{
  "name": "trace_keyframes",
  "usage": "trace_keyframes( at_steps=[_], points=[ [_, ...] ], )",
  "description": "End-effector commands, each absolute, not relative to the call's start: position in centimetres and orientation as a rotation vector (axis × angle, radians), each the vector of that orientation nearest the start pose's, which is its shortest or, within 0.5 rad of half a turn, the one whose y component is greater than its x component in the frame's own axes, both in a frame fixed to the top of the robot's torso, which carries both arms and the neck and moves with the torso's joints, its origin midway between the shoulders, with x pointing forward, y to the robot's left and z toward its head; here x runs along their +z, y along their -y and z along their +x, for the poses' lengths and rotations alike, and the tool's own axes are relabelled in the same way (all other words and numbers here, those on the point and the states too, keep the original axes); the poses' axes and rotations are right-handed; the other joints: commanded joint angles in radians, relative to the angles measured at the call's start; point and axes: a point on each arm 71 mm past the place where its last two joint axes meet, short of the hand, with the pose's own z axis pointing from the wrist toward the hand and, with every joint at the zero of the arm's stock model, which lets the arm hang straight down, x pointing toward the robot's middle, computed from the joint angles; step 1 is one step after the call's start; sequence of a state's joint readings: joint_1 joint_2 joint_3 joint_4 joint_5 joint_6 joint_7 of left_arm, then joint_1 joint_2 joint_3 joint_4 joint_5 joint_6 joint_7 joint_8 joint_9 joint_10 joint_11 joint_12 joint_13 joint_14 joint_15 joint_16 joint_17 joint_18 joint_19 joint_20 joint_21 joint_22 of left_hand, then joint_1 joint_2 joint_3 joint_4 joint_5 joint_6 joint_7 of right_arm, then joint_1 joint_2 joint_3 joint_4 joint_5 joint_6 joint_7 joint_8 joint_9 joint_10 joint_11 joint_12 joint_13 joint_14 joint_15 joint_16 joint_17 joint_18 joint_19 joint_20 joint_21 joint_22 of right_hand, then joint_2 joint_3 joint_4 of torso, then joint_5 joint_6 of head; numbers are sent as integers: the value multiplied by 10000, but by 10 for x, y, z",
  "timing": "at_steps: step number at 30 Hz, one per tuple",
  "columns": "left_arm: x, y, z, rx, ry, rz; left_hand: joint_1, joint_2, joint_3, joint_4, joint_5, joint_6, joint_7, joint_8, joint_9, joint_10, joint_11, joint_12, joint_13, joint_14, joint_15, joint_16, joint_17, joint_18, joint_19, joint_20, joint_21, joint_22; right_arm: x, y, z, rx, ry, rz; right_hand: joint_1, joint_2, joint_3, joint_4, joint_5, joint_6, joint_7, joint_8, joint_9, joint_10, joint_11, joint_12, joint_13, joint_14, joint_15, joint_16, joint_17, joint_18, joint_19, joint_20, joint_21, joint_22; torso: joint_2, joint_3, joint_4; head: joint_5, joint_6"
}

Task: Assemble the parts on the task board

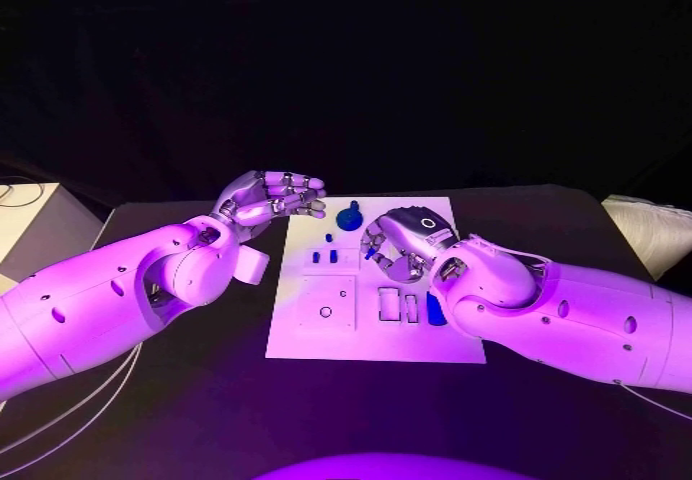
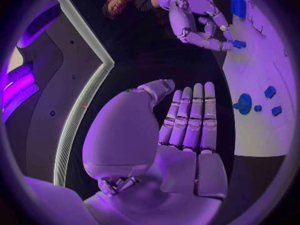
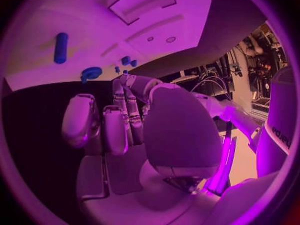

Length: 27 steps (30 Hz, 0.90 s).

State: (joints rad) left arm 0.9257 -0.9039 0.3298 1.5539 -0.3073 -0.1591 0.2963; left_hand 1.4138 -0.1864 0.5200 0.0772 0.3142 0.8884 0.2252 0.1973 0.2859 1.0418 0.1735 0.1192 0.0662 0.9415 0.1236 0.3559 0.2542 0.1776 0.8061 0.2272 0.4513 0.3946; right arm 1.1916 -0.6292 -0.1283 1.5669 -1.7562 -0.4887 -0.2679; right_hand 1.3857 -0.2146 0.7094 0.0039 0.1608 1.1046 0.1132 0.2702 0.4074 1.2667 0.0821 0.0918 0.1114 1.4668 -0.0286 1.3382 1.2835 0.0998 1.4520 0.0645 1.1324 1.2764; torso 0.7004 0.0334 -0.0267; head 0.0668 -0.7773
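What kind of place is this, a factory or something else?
Most likely a robotics lab or demo stand, not a factory: a single white task board with small blue parts lies on a black table, and cables and equipment stand to its left.

Black table (image 1: 173,400) under coloured light, dark backdrop behind (pale furniture (image 1: 29,225) at both side edges).

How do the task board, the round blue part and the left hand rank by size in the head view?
1. task board
2. left hand, raised nearer the camera, so flattered
3. round blue part
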Motion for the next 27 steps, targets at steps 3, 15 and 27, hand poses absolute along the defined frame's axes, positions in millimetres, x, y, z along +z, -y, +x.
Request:
trace_keyframes(
  at_steps=[3,15,27],
  points=[
    [-171,-233,480,-16138,-14212,-9566,-36,-25,-40,-7,-62,-85,53,-37,-15,-39,29,-49,13,-21,82,-47,8,-2,64,-11,-52,-8,-212,67,439,6853,-14677,-4683,8,62,-15,-54,26,31,3,21,13,319,-358,50,15,392,-66,23,-30,-110,75,-15,-13,-18,16,-9,11,271,-132],
    [-171,-233,480,-16102,-14206,-9592,-36,-18,-43,-2,-59,-81,50,-35,-16,-42,28,-45,15,-18,83,-61,22,0,70,-8,-69,-20,-227,54,434,6866,-14870,-4916,8,64,-8,-60,32,24,7,15,13,305,-354,36,15,386,-66,3,-54,-104,68,-18,-44,-37,13,-24,1,439,-288],
    [-171,-233,479,-16135,-14243,-9584,-36,-16,-46,1,-58,-79,50,-34,-17,-43,27,-43,15,-17,83,-71,31,1,75,-6,-81,-29,-234,49,431,6935,-15181,-4916,9,66,-5,-64,37,20,9,12,14,299,-352,29,15,383,-65,-6,-63,-101,64,-19,-61,-48,13,-30,3,544,-411]
  ],
)
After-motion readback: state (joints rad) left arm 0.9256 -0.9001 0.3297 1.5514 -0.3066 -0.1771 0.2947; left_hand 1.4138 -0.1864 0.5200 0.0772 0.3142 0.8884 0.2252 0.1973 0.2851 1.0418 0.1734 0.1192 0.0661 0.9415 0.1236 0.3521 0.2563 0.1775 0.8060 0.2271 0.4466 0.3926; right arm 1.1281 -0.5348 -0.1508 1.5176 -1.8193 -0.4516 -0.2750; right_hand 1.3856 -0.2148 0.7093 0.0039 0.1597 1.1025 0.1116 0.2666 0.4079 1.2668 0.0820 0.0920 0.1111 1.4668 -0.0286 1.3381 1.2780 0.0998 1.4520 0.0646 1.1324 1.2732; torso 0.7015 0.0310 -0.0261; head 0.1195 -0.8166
